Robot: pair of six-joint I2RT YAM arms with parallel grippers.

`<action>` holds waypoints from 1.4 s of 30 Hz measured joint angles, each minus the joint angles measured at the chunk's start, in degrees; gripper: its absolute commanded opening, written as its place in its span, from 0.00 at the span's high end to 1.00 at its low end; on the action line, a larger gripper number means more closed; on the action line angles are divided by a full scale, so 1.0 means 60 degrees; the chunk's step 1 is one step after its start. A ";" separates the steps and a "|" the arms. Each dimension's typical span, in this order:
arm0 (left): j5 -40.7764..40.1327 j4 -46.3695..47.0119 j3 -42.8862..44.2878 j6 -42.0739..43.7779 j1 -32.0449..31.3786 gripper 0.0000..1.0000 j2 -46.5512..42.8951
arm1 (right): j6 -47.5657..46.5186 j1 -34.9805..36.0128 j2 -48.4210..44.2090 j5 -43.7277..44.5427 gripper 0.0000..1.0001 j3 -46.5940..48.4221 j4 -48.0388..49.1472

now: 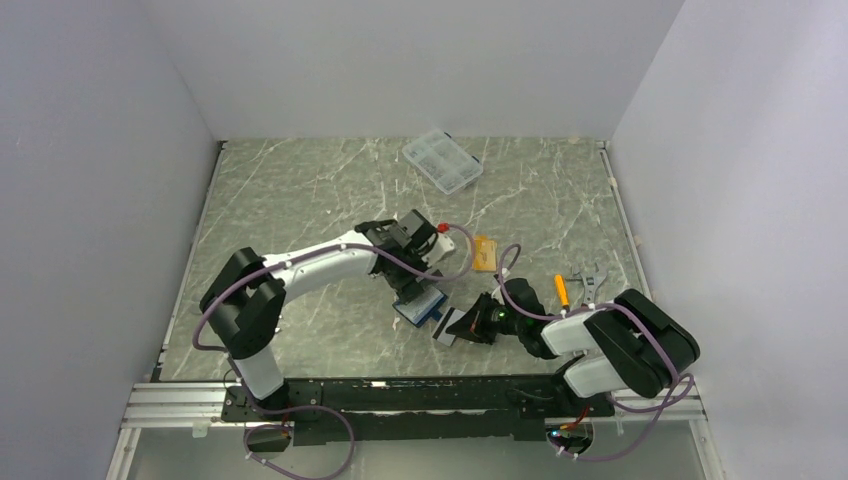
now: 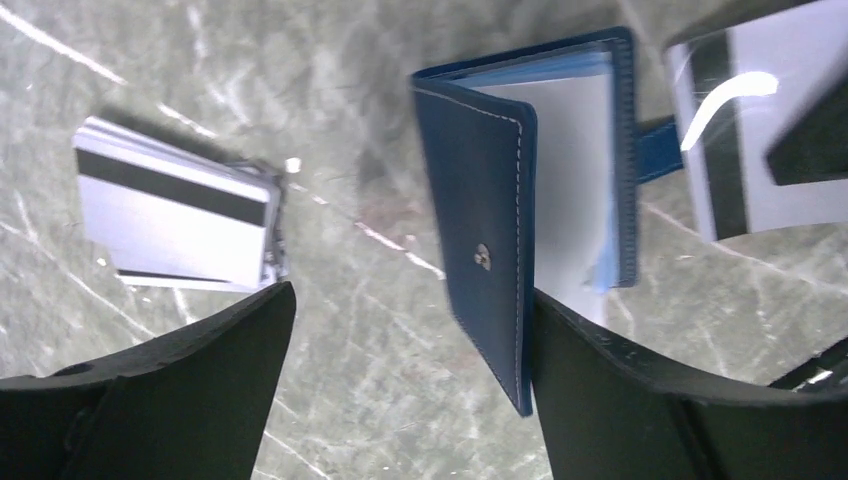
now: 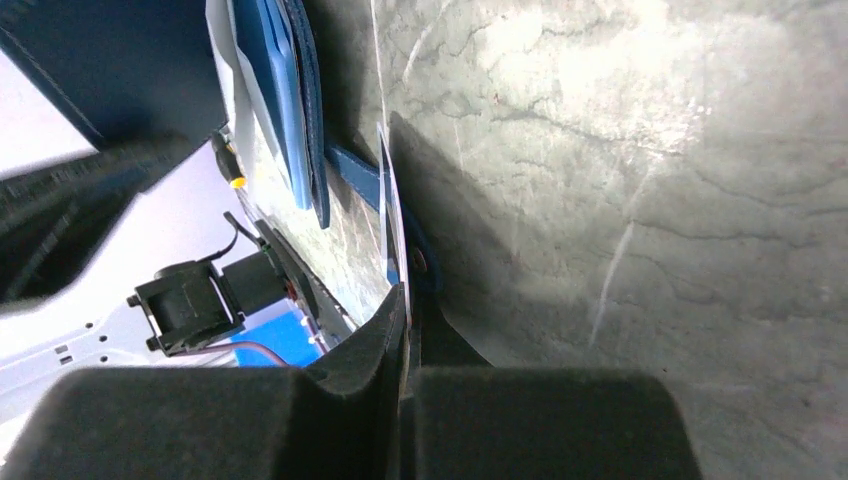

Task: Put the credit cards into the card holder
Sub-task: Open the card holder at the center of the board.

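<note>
Right tool (image 3: pixel 405 320) clenched on silver-grey striped plastic card (image 2: pixel 745 180); left tool (image 2: pixel 412 300) spread wide astride navy stitched folding wallet (image 2: pixel 490 200). I'd pin that cover, then feed the card edge-first.

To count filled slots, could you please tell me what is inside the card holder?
Blue sleeves and a pale sheet show inside the card holder; its cover hides the rest.

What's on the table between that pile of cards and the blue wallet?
Nothing: bare marble between the cards and wallet, seen in the left wrist view.
</note>
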 measured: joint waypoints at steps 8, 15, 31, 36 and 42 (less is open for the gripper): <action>0.1064 -0.0080 -0.0051 -0.0044 0.0903 0.51 -0.0026 | -0.0018 0.0000 -0.0350 0.0200 1.00 0.0004 -0.0419; 0.2991 -0.0244 -0.0029 -0.0098 0.1300 0.77 0.0127 | -0.0379 -0.0004 -0.1341 0.0539 1.00 0.0022 -0.1413; 0.4867 -0.0313 -0.0055 -0.0266 0.1592 0.80 0.0583 | -0.1963 -0.0015 -0.4109 0.0484 1.00 -0.0310 -0.3129; 0.4991 -0.0313 -0.0055 -0.0295 0.1679 0.81 0.0623 | -0.2379 0.0127 -0.3952 0.0215 1.00 -0.0178 -0.3136; 0.5315 -0.0335 -0.0055 -0.0474 0.2069 0.79 0.0776 | -0.2630 0.0659 -0.2736 0.0000 1.00 0.0328 -0.2874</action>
